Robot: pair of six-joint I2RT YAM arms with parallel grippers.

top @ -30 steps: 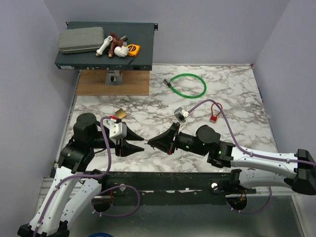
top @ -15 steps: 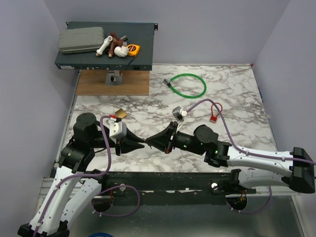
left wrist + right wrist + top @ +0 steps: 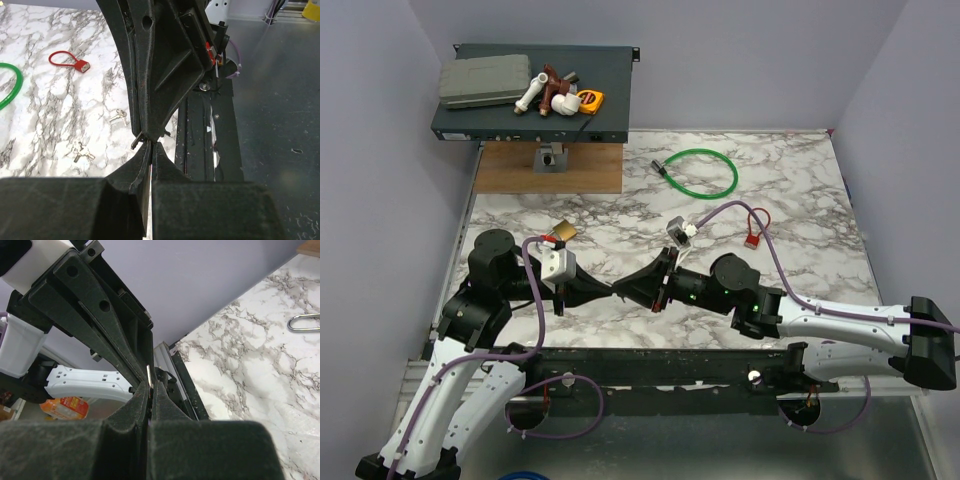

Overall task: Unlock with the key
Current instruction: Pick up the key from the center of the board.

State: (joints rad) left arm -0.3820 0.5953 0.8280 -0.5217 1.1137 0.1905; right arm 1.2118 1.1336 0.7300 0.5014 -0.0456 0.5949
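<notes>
And the left gripper snaps shut! A second ago its jaws stood apart facing the right gripper, half a second ago they were narrowing, and now its fingers are pressed together, tip to tip with the right's, in mid-air over the near part of the marble table. The right arm has crept leftward over that same second to meet it, and its jaws have stayed clamped throughout. What they meet over is the key. In the right wrist view it is a thin pale sliver of metal seen edge-on, rising out of the right gripper's closed tips and running in between the left's dark fingers. So both pincers appear to be pinching the same key at once, which reads as a hand-over: the left takes hold before the right lets go. From the left wrist view only a small dark nub sticks out beside the joined tips, so how squarely the key sits can't be told. It is tiny, flat and silvery-grey, all but swallowed by the fingers. The brass padlock lies on the marble behind the left arm, well apart from the meeting, so the unlocking itself has not yet begun.
</notes>
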